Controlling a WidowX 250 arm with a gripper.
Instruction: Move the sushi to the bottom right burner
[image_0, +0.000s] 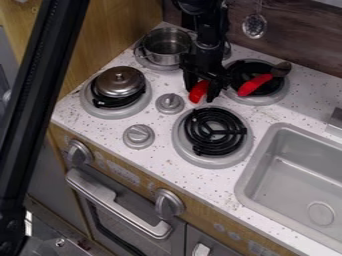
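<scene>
Your two fingers, parted by the sushi's width, grip that one red sushi (198, 92). Your gripper (203, 89) hangs downward near the bottom right burner (214, 131) (one of four, mind). One open pot (166, 46), contents unclear; one lid (120, 80); one red-handled spoon (254, 85).

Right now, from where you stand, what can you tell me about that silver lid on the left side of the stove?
The lid is round, domed and shiny, apparently metal, with a small knob on top. It lies knob up over the black coil of the front-left burner, and the coil shows along its near edge. Whether anything else lies beneath it is hidden. A round grey base surrounds the coil, and a grey dial stands to the right, not touching the lid.
</scene>
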